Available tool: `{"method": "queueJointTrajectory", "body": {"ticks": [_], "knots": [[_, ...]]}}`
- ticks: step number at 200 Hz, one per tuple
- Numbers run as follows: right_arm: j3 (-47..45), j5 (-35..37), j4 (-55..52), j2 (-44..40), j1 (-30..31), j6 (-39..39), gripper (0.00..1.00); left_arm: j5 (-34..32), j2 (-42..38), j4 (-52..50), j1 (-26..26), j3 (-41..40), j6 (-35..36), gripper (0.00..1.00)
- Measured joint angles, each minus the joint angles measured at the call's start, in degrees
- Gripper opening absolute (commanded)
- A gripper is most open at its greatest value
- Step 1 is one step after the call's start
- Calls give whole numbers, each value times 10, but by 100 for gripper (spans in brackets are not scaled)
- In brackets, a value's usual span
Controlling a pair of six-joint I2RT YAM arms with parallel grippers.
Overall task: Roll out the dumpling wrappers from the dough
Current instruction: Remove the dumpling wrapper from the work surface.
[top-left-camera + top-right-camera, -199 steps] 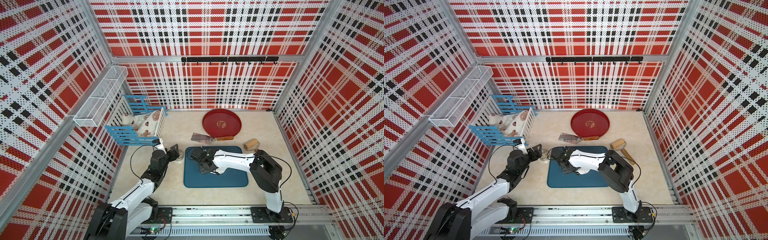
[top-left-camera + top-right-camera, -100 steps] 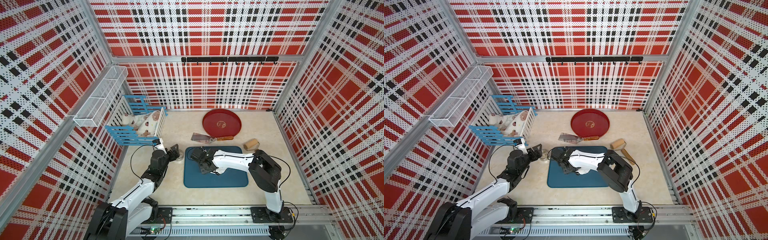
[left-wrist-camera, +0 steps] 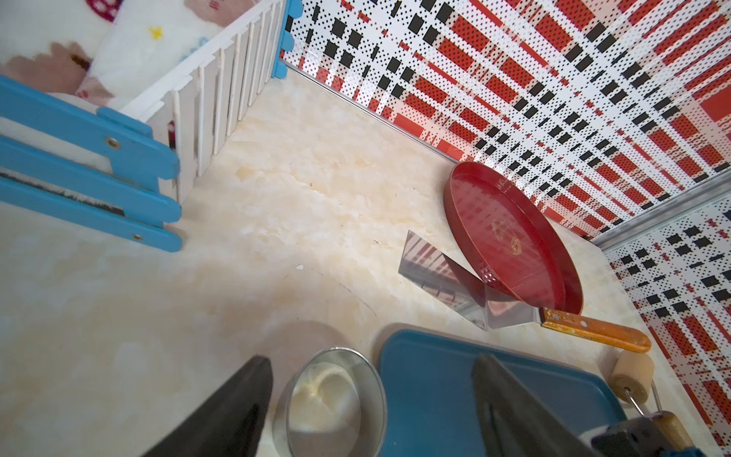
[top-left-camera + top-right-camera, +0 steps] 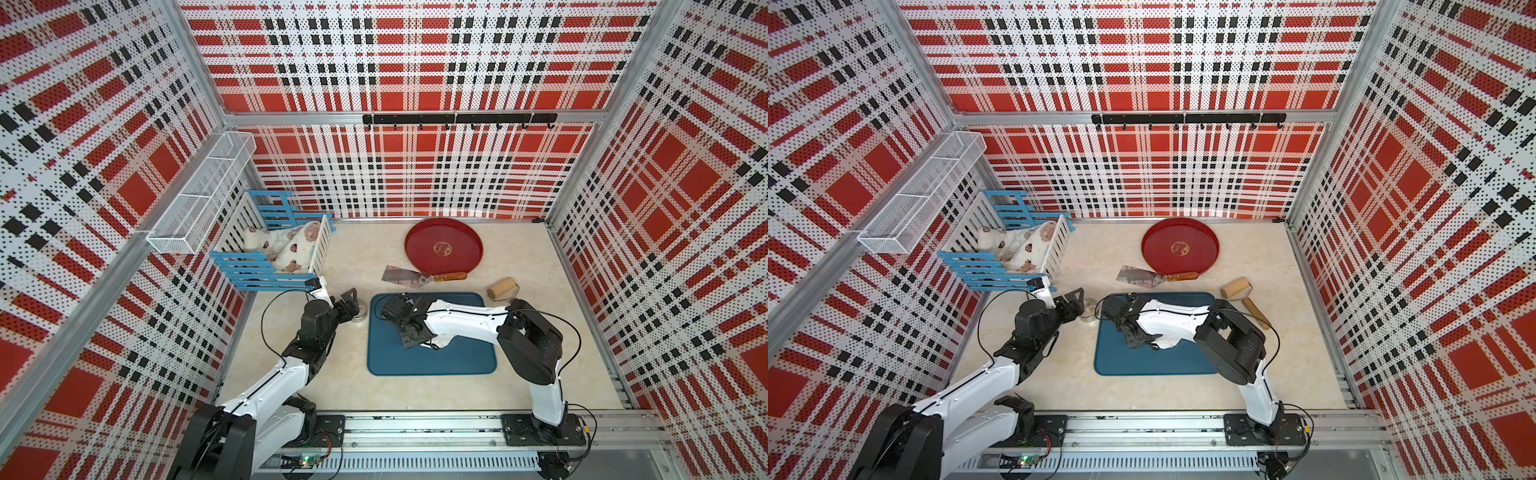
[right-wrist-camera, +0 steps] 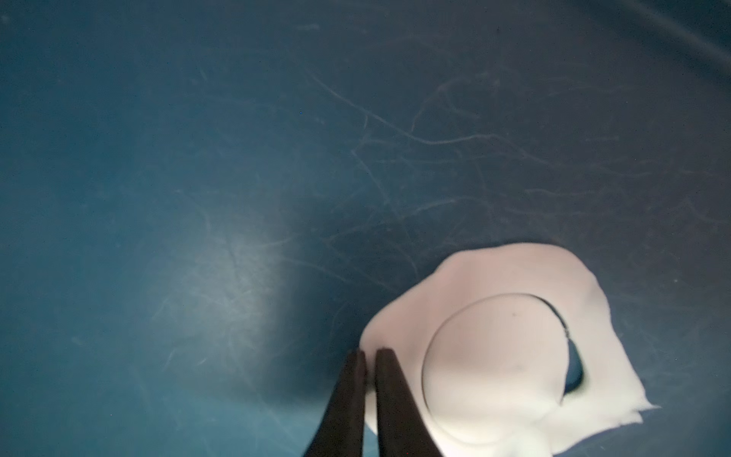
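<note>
Right gripper (image 5: pixel 370 358): fingers narrow, pinched on the ragged edge of the dough (image 5: pixel 494 269). The dumpling wrapper (image 5: pixel 490 368), a clean-edged disc cut within the dough, lies just beside the fingers. Ahead of the fingertips and on their other side, open blue mat (image 5: pixel 178 158) extends.

Left gripper (image 3: pixel 372 362): fingers wide, with the steel cup (image 3: pixel 336 399) standing between them and the mat's rounded edge just beside it.

Red tray (image 3: pixel 534 285): gold emblem at the centre, unreadable.

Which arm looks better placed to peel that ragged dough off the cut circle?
Likely right. The right gripper pinches the dough at its edge on the blue mat, beside the cut wrapper. The left gripper hangs open by the steel cup.
</note>
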Motion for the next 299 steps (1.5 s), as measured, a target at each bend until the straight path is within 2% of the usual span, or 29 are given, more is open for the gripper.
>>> {"method": "queueJointTrajectory", "body": {"ticks": [156,299], "knots": [[0,6,-4,-3,0,1,9,2,0,3,0,0,0,84],[0,14,-25,-40,-2,2,9,2,0,3,0,0,0,84]]}}
